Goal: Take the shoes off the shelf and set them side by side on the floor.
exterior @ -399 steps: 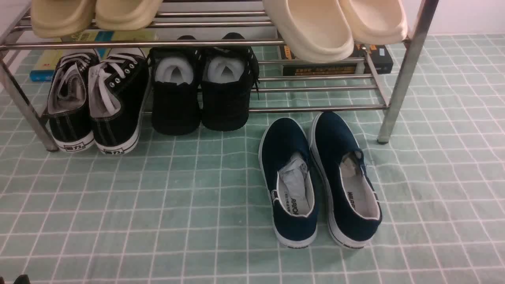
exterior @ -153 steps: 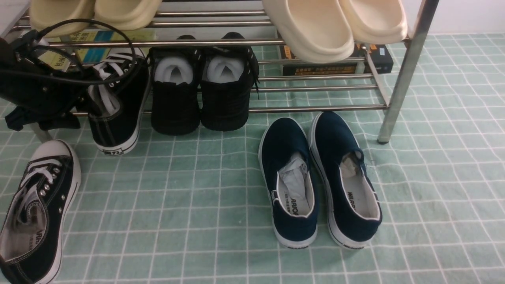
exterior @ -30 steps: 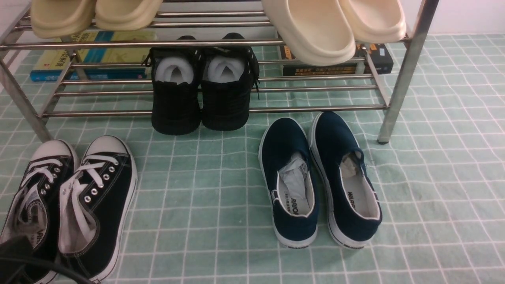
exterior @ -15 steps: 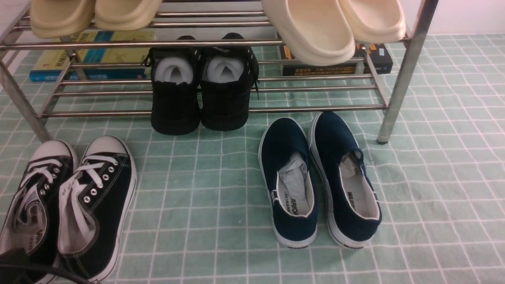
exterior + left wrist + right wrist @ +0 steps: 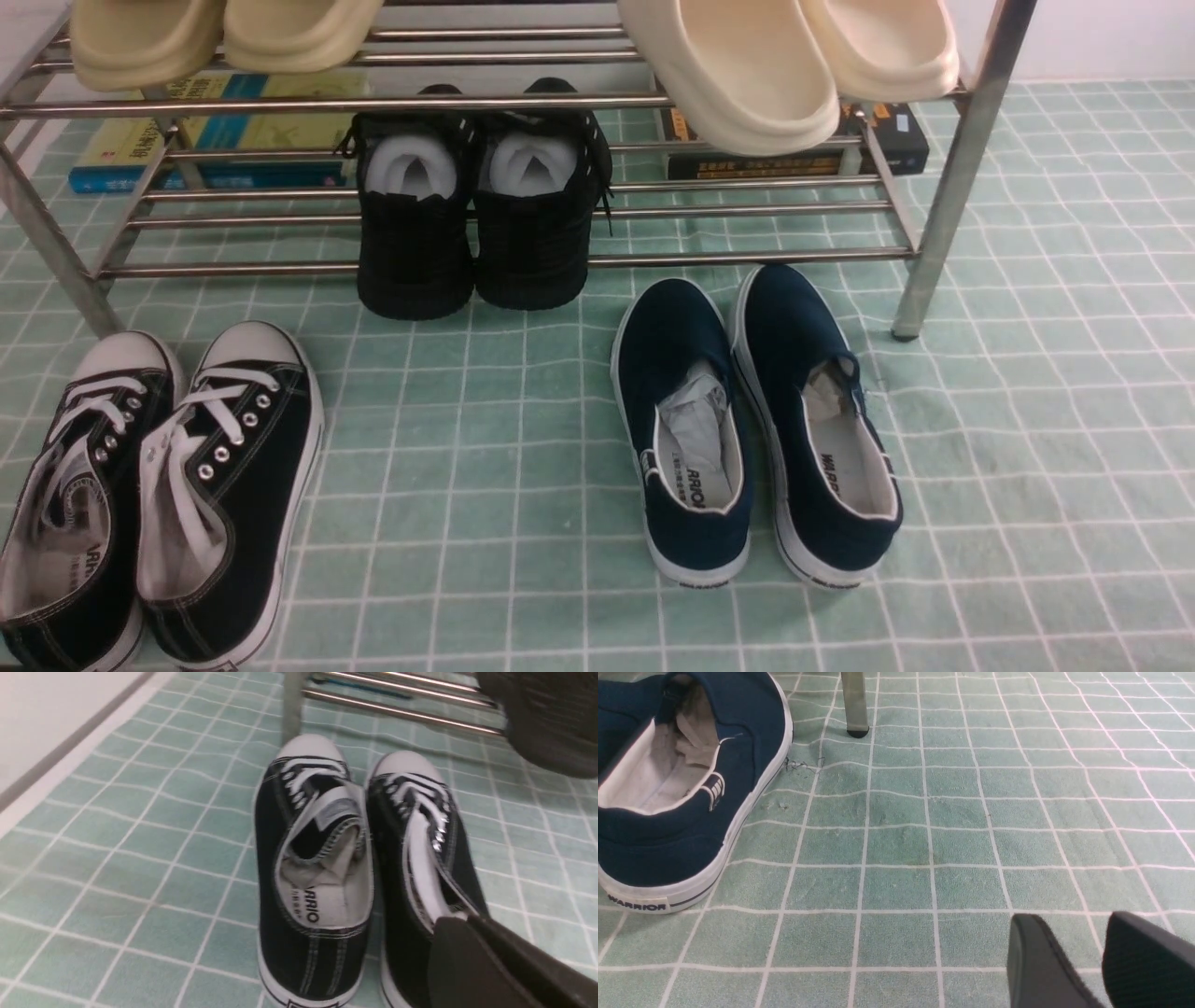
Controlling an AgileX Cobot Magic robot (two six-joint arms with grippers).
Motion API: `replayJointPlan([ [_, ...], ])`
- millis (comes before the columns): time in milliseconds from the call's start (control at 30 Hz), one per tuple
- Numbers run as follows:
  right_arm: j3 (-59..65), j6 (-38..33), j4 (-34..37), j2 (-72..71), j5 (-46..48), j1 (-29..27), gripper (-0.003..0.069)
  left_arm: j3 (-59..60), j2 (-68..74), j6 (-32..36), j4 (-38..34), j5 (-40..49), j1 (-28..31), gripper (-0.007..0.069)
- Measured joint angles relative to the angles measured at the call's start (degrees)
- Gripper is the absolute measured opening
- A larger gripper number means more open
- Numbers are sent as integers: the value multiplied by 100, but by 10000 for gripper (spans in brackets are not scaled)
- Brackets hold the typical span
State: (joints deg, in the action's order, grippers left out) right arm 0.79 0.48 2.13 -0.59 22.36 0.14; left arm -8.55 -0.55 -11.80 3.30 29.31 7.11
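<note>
Shoes [image 5: 159, 485]: paired on floor [image 5: 485, 467], 8 o'clock in front view, toes toward shelf [image 5: 597, 257], sides touching, as asked.
Left claw [image 5: 495, 961]: above right shoe's heel, gap unclear, holding nothing.
Right claw [image 5: 1104, 961]: narrow, empty, idle.

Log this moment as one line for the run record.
stage: placement done | sneakers: side by side on floor, off shelf | left gripper: holding nothing
</note>
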Motion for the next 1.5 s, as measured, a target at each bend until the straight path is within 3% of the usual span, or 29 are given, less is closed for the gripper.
replayJointPlan([
  [133,0,0,0,0,0,0,240,362,-12,-288,110,-336,-33,34],
  [400,0,0,0,0,0,0,240,829,-12,-261,360,-550,-916,38],
  [1500,0,0,0,0,0,0,240,939,-14,-164,406,-701,-961,72],
])
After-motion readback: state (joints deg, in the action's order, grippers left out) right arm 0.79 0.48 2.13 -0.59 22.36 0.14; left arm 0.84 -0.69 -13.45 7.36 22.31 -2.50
